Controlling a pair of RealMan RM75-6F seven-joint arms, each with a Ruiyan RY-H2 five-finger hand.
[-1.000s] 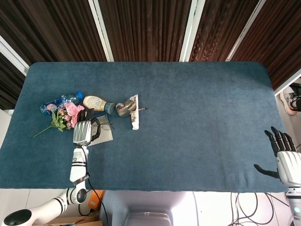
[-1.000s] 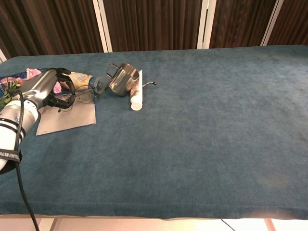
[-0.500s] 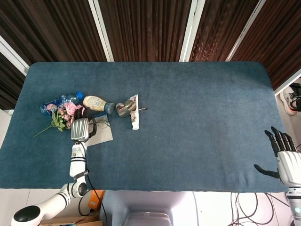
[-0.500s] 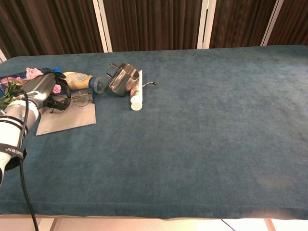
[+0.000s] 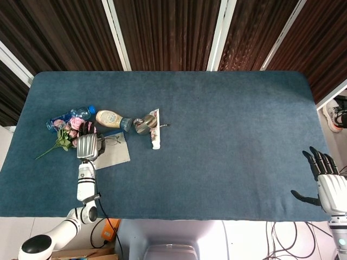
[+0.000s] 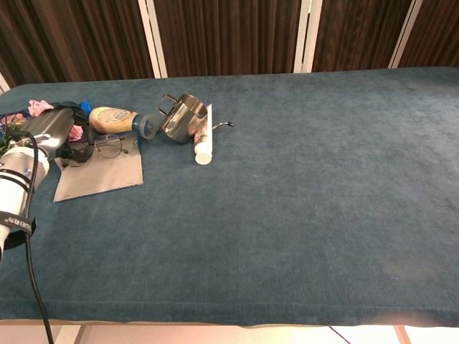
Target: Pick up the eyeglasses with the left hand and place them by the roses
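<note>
Seen from head and chest cameras: a blue-covered tabletop (image 5: pixel 217 135) with a cluster of objects near its left edge. Left hand (image 5: pixel 88 146) (image 6: pixel 51 132) over the near-left part of that cluster, fingers curled around one end of the eyeglasses (image 6: pixel 107 147) (image 5: pixel 110 141), lenses sticking out to the right over the grey sheet (image 5: pixel 115 154) (image 6: pixel 100 175). Whether the eyeglasses are lifted clear of the sheet or resting on it: cannot tell. Pink roses (image 5: pixel 73 125) (image 6: pixel 36 107) just beside the hand on its far-left side, green stem (image 5: pixel 51 149) trailing toward the left edge. Behind the roses, a clear water bottle with a blue cap (image 5: pixel 68 116). Next along, lying on its side, a tan squeeze bottle (image 5: pixel 111 119) (image 6: pixel 115 120), cap toward a small steel pitcher (image 5: pixel 143 124) (image 6: pixel 183 116). Touching or just beside the pitcher, a white tube (image 5: pixel 155 130) (image 6: pixel 203 140), lying lengthwise toward the near edge. Right hand (image 5: pixel 325 181) well apart from all of it, at the near-right corner, fingers spread and upright, thumb out to the side, holding nothing; visible in the head view only.
</note>
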